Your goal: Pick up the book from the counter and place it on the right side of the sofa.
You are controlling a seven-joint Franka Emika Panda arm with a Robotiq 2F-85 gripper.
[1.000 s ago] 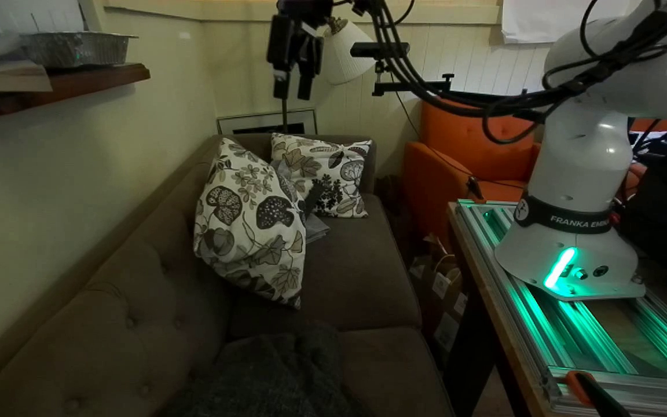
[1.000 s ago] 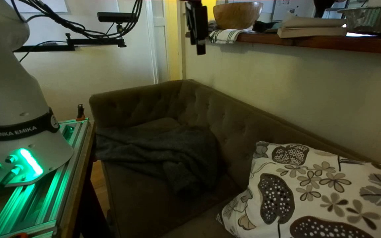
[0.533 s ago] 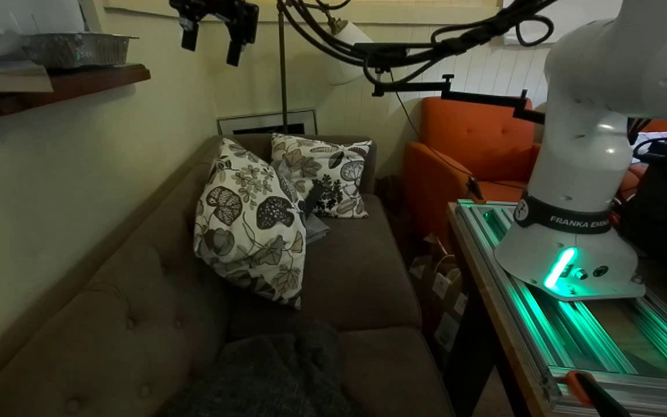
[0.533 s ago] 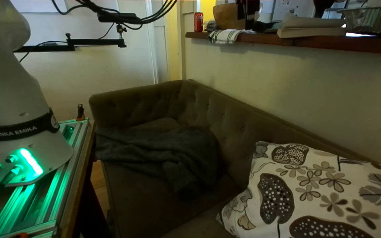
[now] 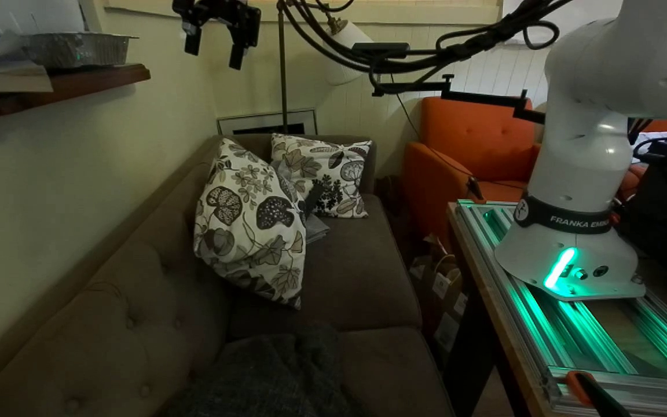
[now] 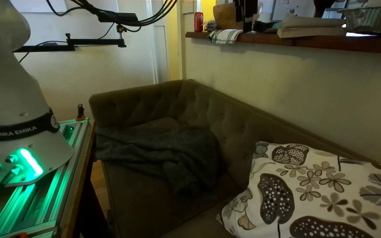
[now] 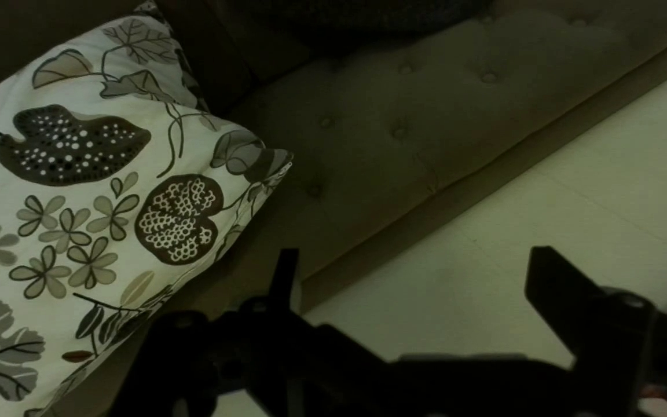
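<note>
The book (image 6: pixel 313 30) lies on the counter (image 6: pixel 369 46), a dark brown ledge along the wall. Its pale edge also shows on the counter (image 5: pixel 102 83) at the left in an exterior view (image 5: pixel 9 80). My gripper (image 5: pixel 213 52) is open and empty, raised above the sofa (image 5: pixel 362 272) and to one side of the book. In an exterior view the gripper (image 6: pixel 245 20) hangs in front of the ledge, apart from the book. In the wrist view the open fingers (image 7: pixel 415 255) have wall and sofa back (image 7: pixel 368 150) behind them; the book is not recognisable there.
A foil tray (image 6: pixel 372 20) stands beside the book. A red can (image 6: pixel 198 21), a striped cloth (image 6: pixel 225 36) and a partly hidden wooden bowl (image 6: pixel 224 16) are along the ledge. Patterned cushions (image 5: pixel 252 231) and a dark blanket (image 6: pixel 164 152) lie on the sofa. An orange armchair (image 5: pixel 478 139) stands behind.
Since a second ago the gripper has moved toward the ledge wall and turned; its fingers now show wider apart. Over the last half second it has barely moved, sinking slightly. The book has not moved.
</note>
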